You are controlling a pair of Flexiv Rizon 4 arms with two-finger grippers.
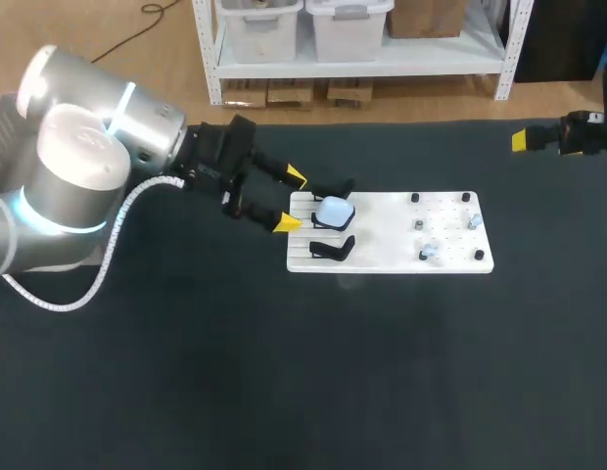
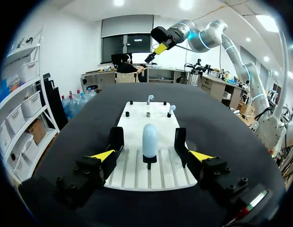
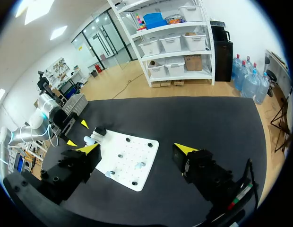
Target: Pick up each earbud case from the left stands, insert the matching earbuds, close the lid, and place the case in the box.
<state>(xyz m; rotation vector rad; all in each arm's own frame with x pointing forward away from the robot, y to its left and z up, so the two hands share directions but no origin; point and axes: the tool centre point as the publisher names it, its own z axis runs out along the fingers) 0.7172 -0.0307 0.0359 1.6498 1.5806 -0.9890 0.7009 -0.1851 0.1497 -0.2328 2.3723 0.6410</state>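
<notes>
A pale blue earbud case point(image 1: 334, 211) stands upright on a black stand at the left end of the white board point(image 1: 392, 240). My left gripper point(image 1: 291, 200) is open at that end. In the left wrist view the case point(image 2: 149, 138) rises between the spread fingers of that gripper point(image 2: 152, 154), with a gap on each side. A second black stand point(image 1: 333, 249), nearer the front, holds nothing. Small earbuds point(image 1: 428, 253) lie among black pegs on the board's right half. My right gripper point(image 1: 524, 140) hovers open at the table's far right, and its own view shows nothing between the fingers point(image 3: 137, 149).
The dark table point(image 1: 303, 372) spreads around the board on all sides. Black pegs point(image 1: 466, 197) stand at the board's right corners. In the right wrist view the board point(image 3: 137, 153) lies ahead of the gripper, with my left arm point(image 3: 42, 113) beyond it.
</notes>
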